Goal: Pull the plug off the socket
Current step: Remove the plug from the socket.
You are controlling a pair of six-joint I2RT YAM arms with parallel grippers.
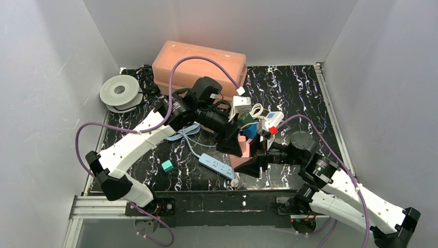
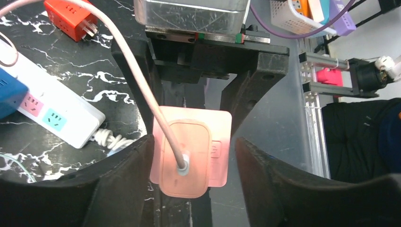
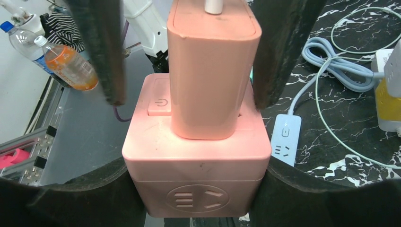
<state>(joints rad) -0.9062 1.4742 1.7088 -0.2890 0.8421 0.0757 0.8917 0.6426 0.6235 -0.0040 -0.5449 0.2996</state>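
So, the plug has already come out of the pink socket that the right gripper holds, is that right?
Not quite: the plug has not come out; it sits pushed down into the socket, as the right wrist view shows. The right gripper does hold the socket.

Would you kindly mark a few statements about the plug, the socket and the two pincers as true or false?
1. The plug sits in the socket. True.
2. The right pincer grips the socket. True.
3. The plug is blue. False: it is pink, like the socket.
4. The left pincer is well away from the plug. False: its fingers flank the plug.
5. The red adapter is plugged into the white strip. False: the red adapter lies loose on the table, prongs bare, apart from the white strip.
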